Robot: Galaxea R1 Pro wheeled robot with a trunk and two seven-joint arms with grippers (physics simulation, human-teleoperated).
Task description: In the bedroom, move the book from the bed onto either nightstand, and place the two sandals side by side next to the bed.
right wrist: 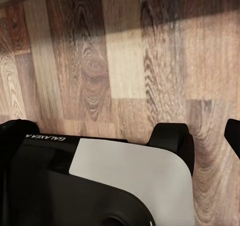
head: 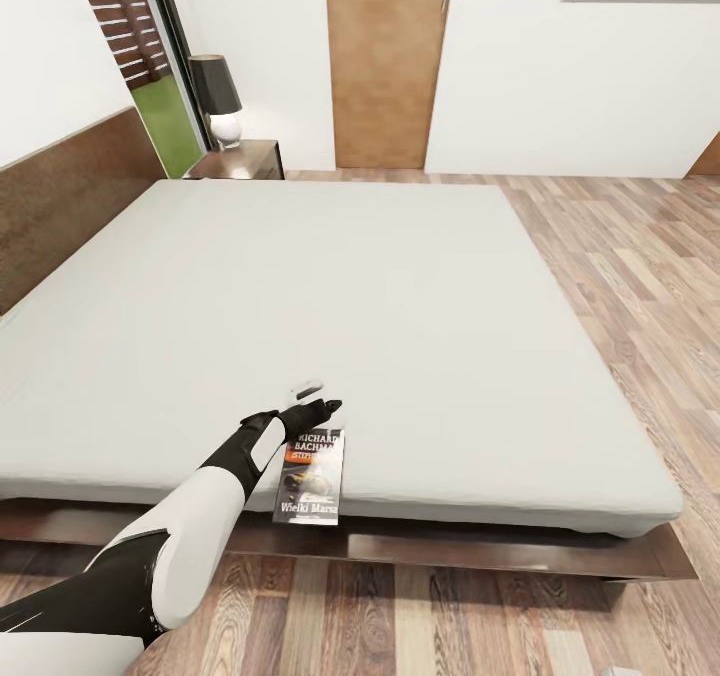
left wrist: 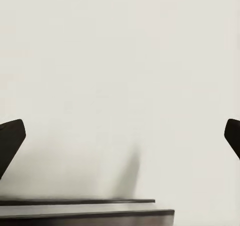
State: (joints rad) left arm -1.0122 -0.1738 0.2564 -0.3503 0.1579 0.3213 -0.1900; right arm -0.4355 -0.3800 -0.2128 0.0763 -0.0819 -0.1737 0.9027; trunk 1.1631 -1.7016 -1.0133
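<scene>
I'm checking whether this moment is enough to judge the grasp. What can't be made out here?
- Head view: the left end effector is at the book's far edge; contact cannot be told, as the wrist hides it.
- Left wrist view: the fingertips are cut off by the edges; the book's edge shows at the bottom of the frame, with pale mattress ahead.
- Right wrist view: wood floor and the robot's own body; one fingertip is cut off.

lamp (head: 217, 99) black shade, white base | headboard-side corner

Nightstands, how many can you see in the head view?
1: the nightstand stands at the bed's far corner, under the lamp. Another may be out of frame.
</scene>
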